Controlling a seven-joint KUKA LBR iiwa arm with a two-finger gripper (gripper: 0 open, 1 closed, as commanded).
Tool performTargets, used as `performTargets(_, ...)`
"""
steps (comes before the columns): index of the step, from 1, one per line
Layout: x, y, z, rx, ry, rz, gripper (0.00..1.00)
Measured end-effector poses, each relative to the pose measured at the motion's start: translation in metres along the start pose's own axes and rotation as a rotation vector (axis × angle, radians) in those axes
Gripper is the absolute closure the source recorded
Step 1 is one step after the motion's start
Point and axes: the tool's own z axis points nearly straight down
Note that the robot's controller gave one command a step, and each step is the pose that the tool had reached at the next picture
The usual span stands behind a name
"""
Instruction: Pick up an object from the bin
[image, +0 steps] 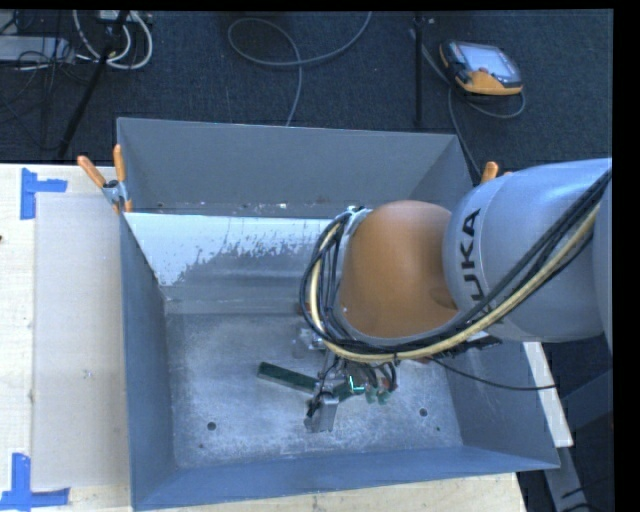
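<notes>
My gripper is low over the bin floor, a little right of the middle, below the arm's orange cover. A dark green, long flat piece lies on the floor just to its left. The piece slants from upper left to lower right, and its right end runs up to the gripper. Whether the gripper touches it is hidden by the gripper's own body. Beside the gripper, on its right, sits a small teal-green bit; I cannot tell if it is loose or part of the gripper.
The arm and its orange cover with looped cables hang over the right half of the bin and hide the floor beneath. The bin's sloped walls rise on all sides, and bare floor shows to the left and front of the gripper.
</notes>
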Motion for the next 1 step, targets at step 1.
performTargets(1,-0.0327,-0.0260,0.1011,0.001,-0.002,0.090,0.00)
